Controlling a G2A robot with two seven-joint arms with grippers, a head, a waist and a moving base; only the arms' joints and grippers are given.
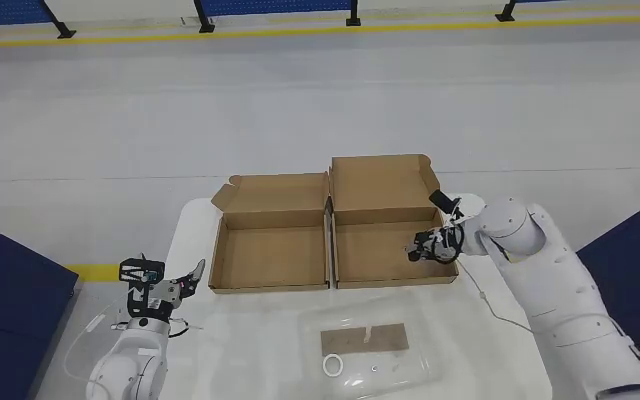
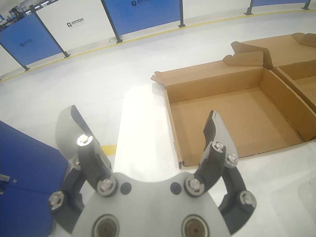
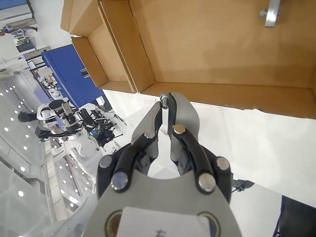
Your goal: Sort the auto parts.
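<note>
Far left, beside the left box (image 1: 270, 262): left gripper (image 2: 143, 116) spread wide, gripping nothing. Over the right box (image 1: 385, 248): right gripper (image 3: 165, 102) pinched tight on a small bolt (image 3: 164, 98) (head poking out at the tip). Deeper in that box, well apart from the gripper: a metal bracket (image 3: 274, 8) lying flat on the cardboard floor.

Left brown cardboard box (image 1: 270, 250) beside right brown cardboard box (image 1: 385, 250) on my white table (image 1: 250, 325), clear plastic tray (image 1: 420, 350) before them, angled metal bracket (image 3: 274, 8) in the right.

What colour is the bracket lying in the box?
Silver-grey metal; the bracket in the box shows best in the right wrist view.
</note>
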